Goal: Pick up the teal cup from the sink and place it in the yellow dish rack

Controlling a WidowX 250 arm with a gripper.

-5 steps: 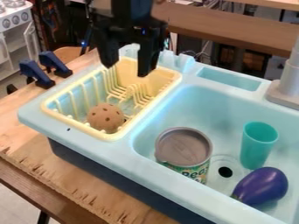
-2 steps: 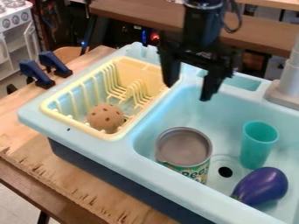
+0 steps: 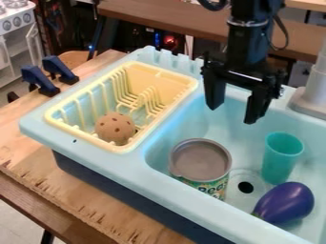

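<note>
Gripper: in the camera view, the black gripper (image 3: 233, 114) hangs over the back part of the basin, pointing down, above and behind the can and the cup.
Fingers: spread wide, with a broad gap between the tips.
Can: the can (image 3: 200, 162) stands in the basin near its front left corner, grey end up, a printed green label round its side.
Cup: the teal cup (image 3: 280, 159) stands to the right of the can and apart from it, mouth up.
Eggplant: the purple eggplant (image 3: 284, 204) lies on the basin floor in front of the cup, its narrow end toward the lower left.
Drain: the dark drain hole (image 3: 246, 187) lies between the can and the eggplant.
Rack: the yellow rack (image 3: 149, 76) sits in the left part of the light blue sink (image 3: 127, 164).
Ball: the brown ball (image 3: 115, 128), dotted with dark holes, rests in the front end of the rack.
Faucet: the grey faucet (image 3: 314, 90) rises at the right edge.
Clamps: two dark blue clamps (image 3: 39, 81) stand on the wooden table (image 3: 76, 181), left of the sink.
</note>
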